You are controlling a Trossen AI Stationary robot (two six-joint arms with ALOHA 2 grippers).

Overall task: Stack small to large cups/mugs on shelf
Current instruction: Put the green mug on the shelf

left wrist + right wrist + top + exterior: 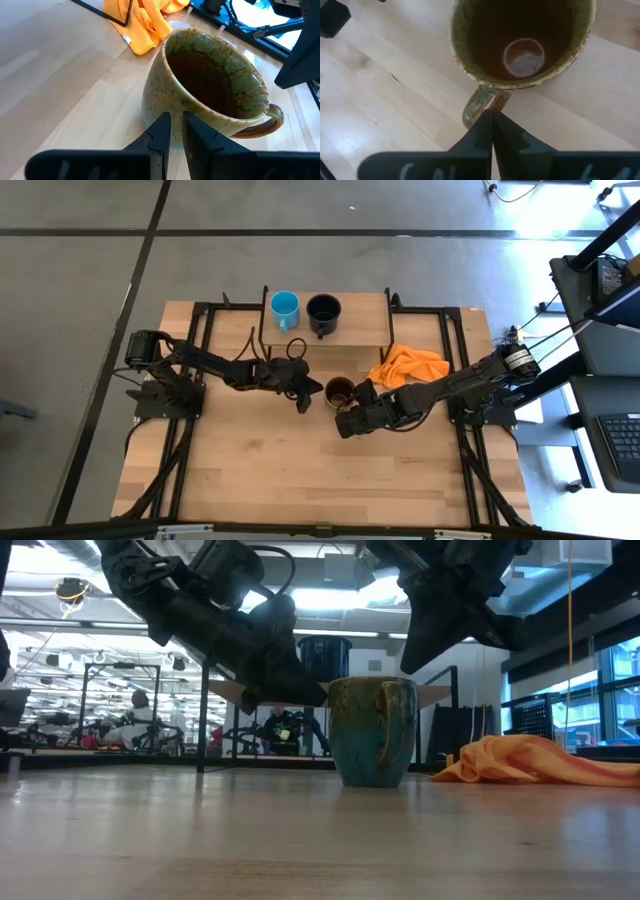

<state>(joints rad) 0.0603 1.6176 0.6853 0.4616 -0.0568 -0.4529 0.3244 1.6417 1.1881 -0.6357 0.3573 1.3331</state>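
Note:
The brown/olive mug (339, 391) stands upright on the tabletop in front of the shelf (362, 310), with its handle (479, 102) toward the near edge. The light-blue mug (285, 308) and the black mug (323, 313) stand side by side on the shelf. My left gripper (305, 396) is slightly open, and its tips are at the mug's left outer wall (155, 100). My right gripper (350, 420) is shut, just near of the mug and over its handle. In the low view it hangs above the mug (372, 730). My left gripper has its slightly open fingertips (164, 122) at the olive mug's outer wall just below the rim. They come slanting down from the table's left. I cannot tell whether they touch it. My right gripper points its shut fingertips (492, 117) down at the handle. I cannot tell whether they touch it.
A crumpled orange cloth (408, 365) lies on the table to the right of the mug, in front of the shelf's right end. The shelf has bare board to the right of the black mug. Black frame rails run along both table sides.

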